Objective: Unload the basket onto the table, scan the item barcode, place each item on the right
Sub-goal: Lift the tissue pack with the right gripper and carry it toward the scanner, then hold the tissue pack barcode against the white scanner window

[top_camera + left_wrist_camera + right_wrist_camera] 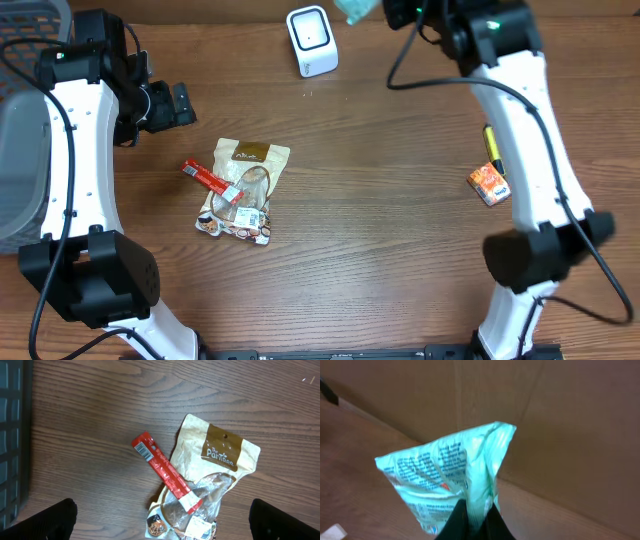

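Packet (445, 475), mint green, is pinched at its lower edge by the right claw (474, 516), which is clenched tight on it. It is held up at the far edge of the surface (380, 200), just right of the white scanner (311, 40). Left claw (175, 103) is spread wide and empty near the left edge. A tan pouch (220, 460) is crossed by a red stick pack (162, 471).

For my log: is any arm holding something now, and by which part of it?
The right fingers pinch the pale green packet by one end; the left fingers are open and hold nothing.
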